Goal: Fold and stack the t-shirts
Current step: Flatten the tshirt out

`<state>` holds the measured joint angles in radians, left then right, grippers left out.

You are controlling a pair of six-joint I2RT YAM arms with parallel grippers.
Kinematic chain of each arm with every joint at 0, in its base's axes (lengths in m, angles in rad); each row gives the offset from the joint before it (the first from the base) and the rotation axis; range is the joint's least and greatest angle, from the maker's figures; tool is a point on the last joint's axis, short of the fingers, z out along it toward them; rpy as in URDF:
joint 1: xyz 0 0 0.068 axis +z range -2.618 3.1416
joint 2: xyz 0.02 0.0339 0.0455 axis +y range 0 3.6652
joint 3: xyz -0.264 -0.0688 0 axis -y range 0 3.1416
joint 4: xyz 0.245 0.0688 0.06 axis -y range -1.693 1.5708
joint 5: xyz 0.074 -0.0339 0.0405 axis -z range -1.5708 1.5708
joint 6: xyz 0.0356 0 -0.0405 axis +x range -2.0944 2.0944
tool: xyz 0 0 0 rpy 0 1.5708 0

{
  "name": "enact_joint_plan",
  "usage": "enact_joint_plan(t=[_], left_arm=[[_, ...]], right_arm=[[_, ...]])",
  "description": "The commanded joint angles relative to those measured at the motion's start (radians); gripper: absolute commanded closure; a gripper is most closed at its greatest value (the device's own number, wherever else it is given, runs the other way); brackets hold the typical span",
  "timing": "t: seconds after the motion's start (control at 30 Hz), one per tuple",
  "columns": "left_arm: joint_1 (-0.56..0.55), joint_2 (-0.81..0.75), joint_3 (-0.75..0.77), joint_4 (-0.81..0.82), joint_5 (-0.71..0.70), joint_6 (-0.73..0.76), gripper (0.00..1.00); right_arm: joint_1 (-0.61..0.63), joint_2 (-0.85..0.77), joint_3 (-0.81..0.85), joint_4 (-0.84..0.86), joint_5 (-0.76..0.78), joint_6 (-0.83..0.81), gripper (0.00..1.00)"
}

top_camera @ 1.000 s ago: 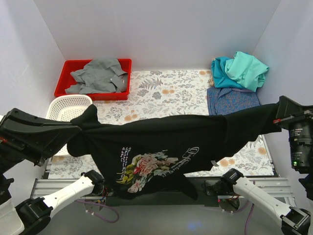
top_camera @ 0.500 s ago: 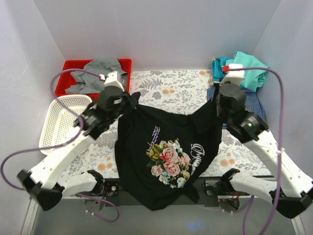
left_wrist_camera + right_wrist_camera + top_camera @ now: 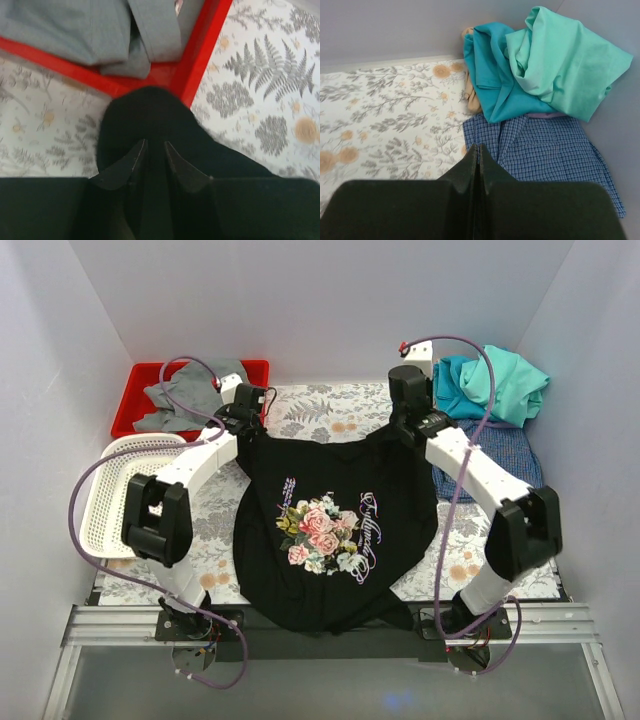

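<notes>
Black t-shirt (image 3: 145, 112) shoulder lies between left gripper (image 3: 155, 143) fingers, slightly parted.

light was bright, even and diffuse from above, bouncing off the pale walls (image 3: 300, 300); shadows on the tabletop (image 3: 330, 410) were faint and soft. the black t-shirt (image 3: 330, 480) swallowed all detail outside its print. the left wrist view was slightly blurred, the right wrist view sharper.

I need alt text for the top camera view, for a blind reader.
A black t-shirt with a rose print lies spread on the floral table, the left tool and right tool at its far corners.
</notes>
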<state>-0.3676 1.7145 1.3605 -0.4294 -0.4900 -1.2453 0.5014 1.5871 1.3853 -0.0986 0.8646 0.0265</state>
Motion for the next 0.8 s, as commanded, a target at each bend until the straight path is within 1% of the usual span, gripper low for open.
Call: enact_joint_plan(t=[0.0,0.03,0.07,0.1,0.13,0.17,0.2,0.23,0.27,0.3,0.33,0.37,0.4,0.43,0.47,0.5,0.53,0.6,0.63,0.67,0.7,0.73,0.77], left_arm=[[0.033,0.055,0.098,0.159,0.011,0.056,0.81],[0.035,0.116,0.123,0.167,0.014,0.088,0.78],[0.042,0.144,0.197,0.164,0.046,0.113,0.68],[0.045,0.180,0.233,0.162,0.068,0.127,0.54],[0.045,0.239,0.274,0.147,0.082,0.136,0.48],[0.045,0.279,0.364,0.064,0.082,0.124,0.46],[0.045,0.307,0.418,0.005,0.041,0.101,0.46],[0.045,0.327,0.454,-0.038,0.030,0.086,0.46],[0.045,0.335,0.475,-0.075,0.031,0.078,0.46],[0.045,0.324,0.468,-0.081,0.053,0.073,0.45],[0.045,0.301,0.454,-0.081,0.079,0.067,0.46],[0.045,0.233,0.424,-0.077,0.108,0.060,0.45],[0.045,0.183,0.341,-0.024,0.141,0.070,0.45],[0.045,0.140,0.294,0.006,0.254,0.081,0.45],[0.045,0.102,0.260,0.033,0.322,0.095,0.45],[0.044,0.030,0.202,0.040,0.396,0.112,0.45],[0.042,0.002,0.175,0.046,0.488,0.116,0.45],[0.039,-0.065,0.102,0.046,0.629,0.122,0.45],[0.038,-0.081,0.079,0.044,0.719,0.115,0.45],[0.036,-0.093,0.048,0.043,0.772,0.106,0.45],[0.035,-0.105,-0.009,0.059,0.818,0.098,0.45],[0.032,-0.105,-0.041,0.070,0.850,0.087,0.46],[0.030,-0.101,-0.063,0.083,0.872,0.075,0.45]], right_arm=[[-0.070,0.107,0.139,0.174,0.059,-0.023,0.99],[-0.083,0.128,0.168,0.172,0.065,-0.023,0.99],[-0.101,0.146,0.194,0.215,0.065,-0.023,0.99],[-0.110,0.184,0.211,0.230,0.062,-0.049,0.99],[-0.115,0.209,0.234,0.232,0.057,-0.056,0.99],[-0.127,0.235,0.283,0.234,0.033,-0.071,0.93],[-0.133,0.287,0.314,0.217,-0.008,-0.094,0.89],[-0.133,0.307,0.340,0.194,-0.021,-0.100,0.85],[-0.132,0.318,0.351,0.192,-0.012,-0.120,0.69],[-0.133,0.323,0.348,0.188,-0.031,-0.129,0.58],[-0.133,0.315,0.342,0.188,-0.033,-0.129,0.53],[-0.133,0.303,0.331,0.185,-0.044,-0.132,0.49],[-0.133,0.271,0.313,0.154,-0.056,-0.132,0.45],[-0.133,0.251,0.310,0.125,-0.055,-0.123,0.44],[-0.133,0.232,0.310,0.065,-0.064,-0.109,0.43],[-0.133,0.190,0.313,0.007,-0.085,-0.058,0.43],[-0.135,0.168,0.314,-0.138,-0.137,-0.034,0.43],[-0.133,0.093,0.296,-0.272,-0.160,0.097,0.43],[-0.135,0.062,0.228,-0.367,-0.217,0.124,0.43],[-0.136,0.030,0.189,-0.404,-0.240,0.151,0.43],[-0.135,-0.045,0.138,-0.426,-0.252,0.218,0.43],[-0.138,-0.083,0.016,-0.432,-0.310,0.237,0.43],[-0.138,-0.120,-0.032,-0.443,-0.355,0.253,0.43]])
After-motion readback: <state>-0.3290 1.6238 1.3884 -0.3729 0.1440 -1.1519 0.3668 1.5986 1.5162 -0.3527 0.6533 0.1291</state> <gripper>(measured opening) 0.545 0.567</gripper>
